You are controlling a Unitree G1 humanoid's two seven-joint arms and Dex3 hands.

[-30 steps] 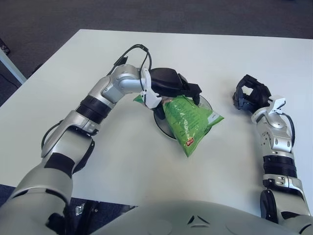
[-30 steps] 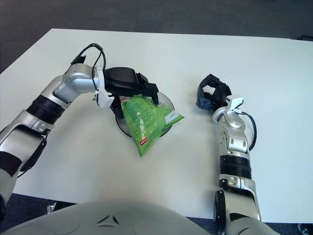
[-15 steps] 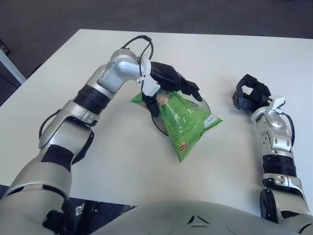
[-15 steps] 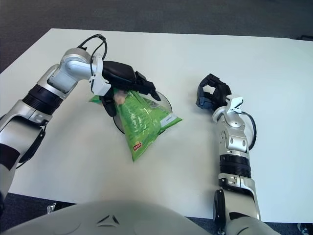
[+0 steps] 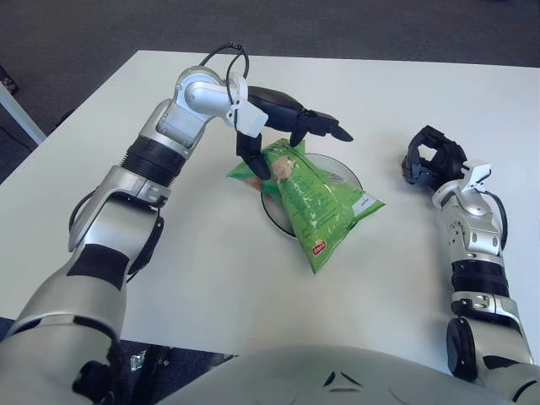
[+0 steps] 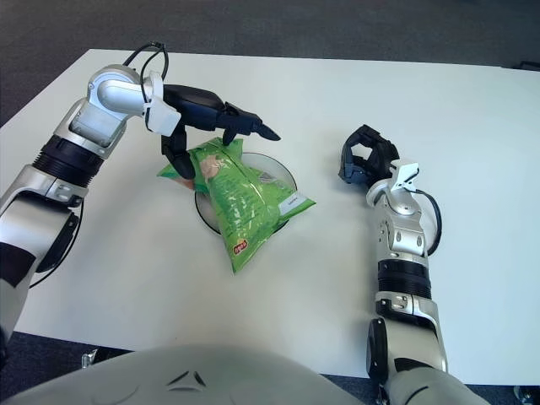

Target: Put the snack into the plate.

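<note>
Closest to the robot, the bottom end of the green snack bag [image 5: 316,202] hangs over the near rim of the plate and rests on the white tabletop [image 5: 211,278]. The bag is long and the plate is small, so it cannot all fit inside. The middle of the bag lies across the round light grey plate [image 5: 337,169], and the plate peeks out on both sides of it. So the snack looks like it is in the plate now, just lying slanted with both ends poking out. The left hand [image 5: 283,122] is at the top end of the bag. Its long fingers are spread and point out over the plate, not pinching anything. Its thumb hangs down beside the top corner of the bag, very near it, and I cannot tell if it touches. I think the hand is open like this because the bag is being let go. The right hand [image 5: 430,160] shows off to the right of the plate, well apart from it. Its fingers are curled in and it holds nothing, so it looks like it has no job here. The tabletop is plain and white, with nothing else on it. Past its far edge there is dark grey floor [image 5: 337,25].
</note>
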